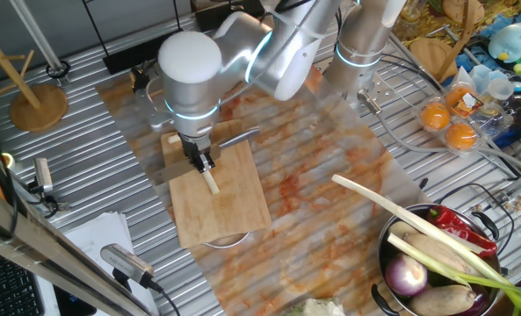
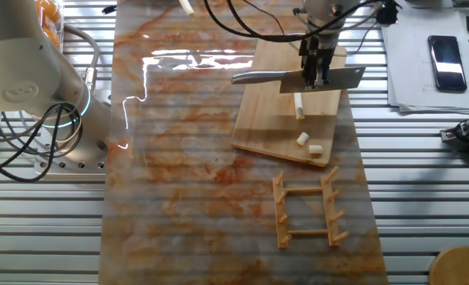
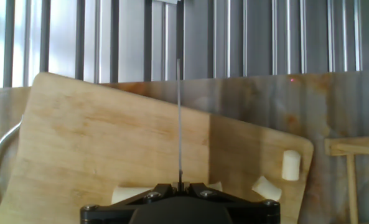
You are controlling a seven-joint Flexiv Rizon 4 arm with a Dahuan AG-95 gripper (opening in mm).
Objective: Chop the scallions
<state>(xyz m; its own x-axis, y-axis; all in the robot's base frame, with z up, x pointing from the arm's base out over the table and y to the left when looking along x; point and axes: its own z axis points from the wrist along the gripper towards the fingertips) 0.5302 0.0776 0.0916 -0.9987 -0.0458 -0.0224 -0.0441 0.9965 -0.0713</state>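
The cutting board (image 2: 285, 119) lies on the mat (image 2: 179, 182), which covers the surface (image 2: 424, 198). On the board rest the scallions (image 2: 300, 105): one longer piece below the knife (image 2: 297, 77), two short chunks (image 2: 308, 143) nearer the board's edge. A wooden rack (image 2: 307, 207) lies just beyond that edge

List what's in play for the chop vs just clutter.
In play:
gripper, shut on the knife
scallion stalk under the blade
cut chunks
cutting board

Clutter:
wooden rack
phone
bowl with purple onion, long leek, red chili
oranges
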